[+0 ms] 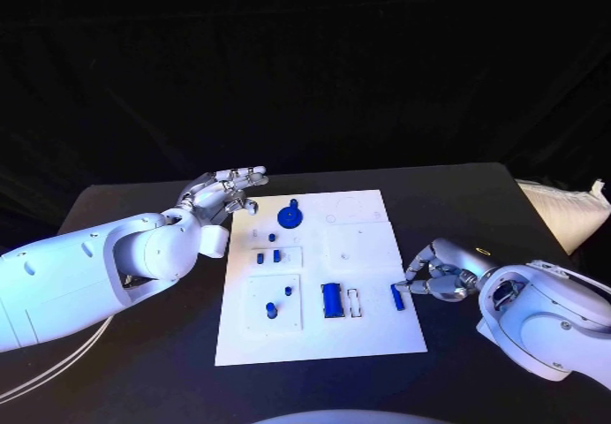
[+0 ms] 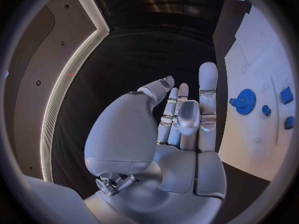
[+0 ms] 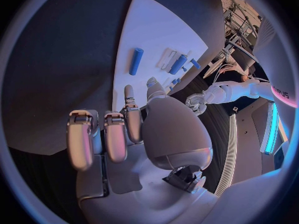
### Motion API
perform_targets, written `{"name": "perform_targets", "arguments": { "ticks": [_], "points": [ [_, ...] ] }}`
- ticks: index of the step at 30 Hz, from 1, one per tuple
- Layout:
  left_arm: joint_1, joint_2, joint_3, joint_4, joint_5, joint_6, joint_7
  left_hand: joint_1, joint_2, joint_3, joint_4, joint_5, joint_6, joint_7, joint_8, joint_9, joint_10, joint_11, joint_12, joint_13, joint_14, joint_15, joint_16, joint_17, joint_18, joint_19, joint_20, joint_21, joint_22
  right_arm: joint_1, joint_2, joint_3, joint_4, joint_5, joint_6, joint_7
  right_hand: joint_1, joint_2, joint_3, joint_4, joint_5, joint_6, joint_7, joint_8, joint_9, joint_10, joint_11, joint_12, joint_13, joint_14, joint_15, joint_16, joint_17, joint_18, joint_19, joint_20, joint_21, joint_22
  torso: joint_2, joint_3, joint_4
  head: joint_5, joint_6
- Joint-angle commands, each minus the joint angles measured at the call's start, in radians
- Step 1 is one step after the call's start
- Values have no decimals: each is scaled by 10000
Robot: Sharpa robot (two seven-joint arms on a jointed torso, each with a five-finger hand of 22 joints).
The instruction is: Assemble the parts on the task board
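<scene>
The white task board (image 1: 369, 336) lies in the middle of the table. A blue gear (image 1: 290, 215) stands near its far end, small blue pieces (image 1: 267, 258) sit left of centre, and a blue block (image 1: 331, 300) sits nearer me. A blue cylinder (image 1: 397, 297) lies at the board's right edge. My right hand (image 1: 434, 277) hovers just right of that cylinder, fingers loosely bent, holding nothing; the cylinder (image 3: 136, 61) lies a little beyond its fingertips (image 3: 128, 92). My left hand (image 1: 227, 192) is raised flat and empty off the board's far left corner, beside the gear (image 2: 244, 101).
A crumpled white bag (image 1: 561, 212) lies at the table's right edge. Black table (image 1: 140, 353) borders the board on both sides. A pale cable (image 1: 38, 375) hangs under my left arm.
</scene>
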Motion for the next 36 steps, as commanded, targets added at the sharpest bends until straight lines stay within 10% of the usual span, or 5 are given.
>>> {"name": "perform_targets", "arguments": {
  "ticks": [1,21,27,36],
  "points": [
    [1,19,4,6,-36,210,49,-101,37,-12,-50,-14,-72,-31,-56,-9,-76,-5,68,-7,-74,-18,5,-9,135,-59,-7,-58,-9,-126,78,-18,-72,-675,916,-223,-140,-42,-17,100,-73,124,4,-36,-18,255,15,-38,31,940,54,-17,2142,-142,595,39,7,1780,6,8,21,-12,0],
    [-1,4,3,11,-36,236,39,-101,37,-12,-50,-14,-72,-31,-56,-9,-76,-5,68,-7,-74,-18,5,-9,135,-59,-7,-58,-9,-374,793,-28,-581,-1796,1519,-329,118,-66,72,17,-146,336,-75,-35,-58,251,-53,-68,36,940,-2,-19,2141,-139,588,-1,-2,1773,4,1,24,72,-77],
    [-1,-11,2,11,-36,250,29,-108,44,-14,-51,-13,-66,-34,-47,-5,-76,-7,89,-3,-78,-17,6,-17,136,-62,-4,-61,-12,-454,1055,-34,-702,-3220,2799,-358,1078,-105,774,-533,-1781,530,-144,-130,-141,243,-126,-96,58,957,-75,31,2229,-161,623,-79,49,1852,4,-4,29,117,-110],
    [-2,-35,1,25,-36,253,22,-108,44,-14,-51,-13,-66,-34,-47,-5,-76,-7,89,-3,-78,-17,6,-17,136,-62,-4,-61,-12,-585,1323,-50,-786,-4293,3683,-369,2028,-132,1636,-1280,-1859,774,-191,-225,-185,214,-176,-160,54,973,-116,78,2314,-181,657,-125,99,1931,8,-5,13,143,-137]
  ]
}}
